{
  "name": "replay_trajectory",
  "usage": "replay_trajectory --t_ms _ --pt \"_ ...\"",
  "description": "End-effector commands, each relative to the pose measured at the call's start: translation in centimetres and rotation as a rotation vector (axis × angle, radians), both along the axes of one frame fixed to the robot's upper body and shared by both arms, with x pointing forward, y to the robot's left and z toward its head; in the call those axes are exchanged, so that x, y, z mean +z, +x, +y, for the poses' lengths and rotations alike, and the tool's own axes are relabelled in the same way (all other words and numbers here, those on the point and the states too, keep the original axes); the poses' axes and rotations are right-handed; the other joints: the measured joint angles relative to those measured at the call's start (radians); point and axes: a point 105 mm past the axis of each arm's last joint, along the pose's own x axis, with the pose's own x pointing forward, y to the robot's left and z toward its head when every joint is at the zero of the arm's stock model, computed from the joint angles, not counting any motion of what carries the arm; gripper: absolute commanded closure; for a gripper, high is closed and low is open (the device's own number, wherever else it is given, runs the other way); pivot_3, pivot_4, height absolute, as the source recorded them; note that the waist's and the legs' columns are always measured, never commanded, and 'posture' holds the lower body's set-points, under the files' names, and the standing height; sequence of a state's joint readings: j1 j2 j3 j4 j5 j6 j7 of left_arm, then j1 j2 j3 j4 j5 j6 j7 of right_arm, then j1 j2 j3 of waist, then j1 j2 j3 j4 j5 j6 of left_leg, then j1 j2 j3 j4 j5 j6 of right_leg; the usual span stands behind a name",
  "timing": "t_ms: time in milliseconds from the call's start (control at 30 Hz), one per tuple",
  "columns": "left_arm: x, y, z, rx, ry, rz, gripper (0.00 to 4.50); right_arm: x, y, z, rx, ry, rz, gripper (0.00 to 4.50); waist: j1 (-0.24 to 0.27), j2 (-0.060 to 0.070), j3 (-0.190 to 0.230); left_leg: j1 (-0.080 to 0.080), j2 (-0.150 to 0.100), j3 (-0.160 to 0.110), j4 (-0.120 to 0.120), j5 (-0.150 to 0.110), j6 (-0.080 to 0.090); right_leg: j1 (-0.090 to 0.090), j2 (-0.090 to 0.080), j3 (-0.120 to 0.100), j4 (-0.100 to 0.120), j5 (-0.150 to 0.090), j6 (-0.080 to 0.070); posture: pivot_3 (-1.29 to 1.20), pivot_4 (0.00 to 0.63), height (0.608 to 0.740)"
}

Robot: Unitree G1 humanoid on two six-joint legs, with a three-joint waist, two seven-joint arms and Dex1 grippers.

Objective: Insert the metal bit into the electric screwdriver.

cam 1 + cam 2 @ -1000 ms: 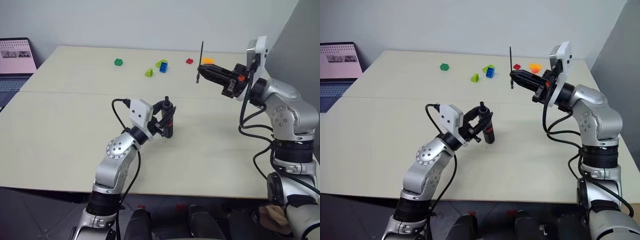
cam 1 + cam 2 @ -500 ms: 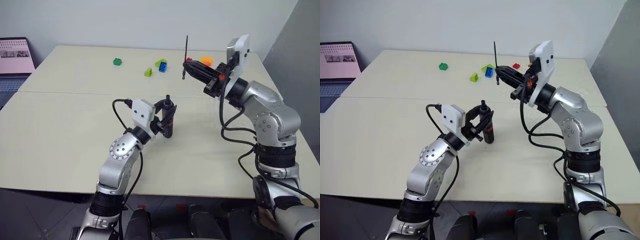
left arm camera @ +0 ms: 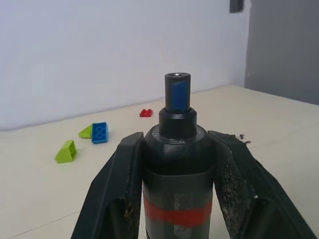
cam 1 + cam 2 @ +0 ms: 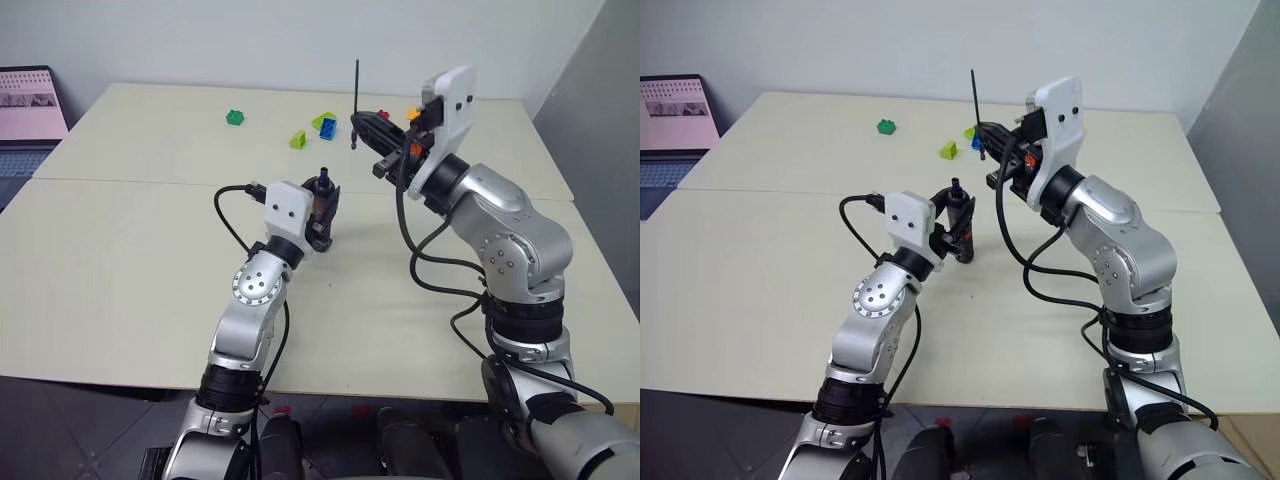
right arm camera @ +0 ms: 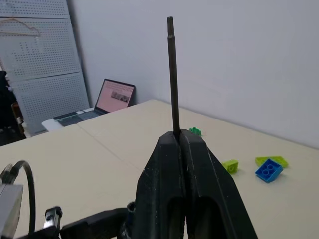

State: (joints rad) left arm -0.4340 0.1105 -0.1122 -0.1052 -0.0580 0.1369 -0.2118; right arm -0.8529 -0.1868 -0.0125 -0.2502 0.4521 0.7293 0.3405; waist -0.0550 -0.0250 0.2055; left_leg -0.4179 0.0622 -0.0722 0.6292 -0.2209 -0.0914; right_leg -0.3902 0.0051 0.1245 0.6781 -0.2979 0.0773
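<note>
My left gripper is shut on the electric screwdriver, a black tool with a red band. It holds the tool upright over the middle of the table, open socket end pointing up. My right gripper is shut on the metal bit, a thin grey rod. The bit stands nearly vertical, most of it above the fingertips and a short end below. It hangs higher than the screwdriver's top, a little to its right and farther back, not touching it.
Small toy bricks lie at the table's far side: a green one, two lime ones, a blue one, a red one and an orange one. An open laptop sits at the far left. A seam crosses the table.
My right gripper has carried the bit leftward, closer to the screwdriver. My left gripper has turned and pushed the screwdriver slightly forward, so it stands more upright.
</note>
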Motion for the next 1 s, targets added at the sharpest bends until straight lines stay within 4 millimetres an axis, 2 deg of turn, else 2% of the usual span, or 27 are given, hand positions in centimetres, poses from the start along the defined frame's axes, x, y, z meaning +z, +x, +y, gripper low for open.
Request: replay_trajectory --t_ms 33,433,800,1000 --pt "1.6 -0.3 -0.3 0.012 -0.005 -0.086 2.86 1.5 -0.6 0.7 -0.014 0.035 -0.046 4.50 0.000 0.000 0.000 0.000 0.000 0.000 0.000 0.000 0.000 0.000 0.000 0.000 0.000 0.000 0.000 0.00 0.150 0.740" --pt "1.3 0.1 0.5 0.067 -0.023 -0.075 2.86 0.6 -0.5 3.3 -0.065 0.091 -0.018 4.50 -0.002 0.000 0.000 0.000 0.000 0.000 0.000 0.000 0.000 0.000 0.000 0.000 0.000 0.000 0.000 0.00 0.150 0.740" --pt "1.2 0.3 0.9 0.107 -0.031 -0.068 2.86 0.5 -1.0 4.0 -0.104 0.080 -0.025 4.50 -0.002 0.000 0.000 0.000 0.000 0.000 0.000 0.000 0.000 0.000 0.000 0.000 0.000 0.000 0.000 0.00 0.150 0.740" --pt "1.2 0.4 1.0 0.123 -0.034 -0.065 2.86 -0.5 -1.3 4.4 -0.100 0.076 0.008 4.50 -0.003 0.000 0.000 0.000 0.000 0.000 0.000 0.000 0.000 0.000 0.000 0.000 0.000 0.000 0.000 0.00 0.150 0.740"
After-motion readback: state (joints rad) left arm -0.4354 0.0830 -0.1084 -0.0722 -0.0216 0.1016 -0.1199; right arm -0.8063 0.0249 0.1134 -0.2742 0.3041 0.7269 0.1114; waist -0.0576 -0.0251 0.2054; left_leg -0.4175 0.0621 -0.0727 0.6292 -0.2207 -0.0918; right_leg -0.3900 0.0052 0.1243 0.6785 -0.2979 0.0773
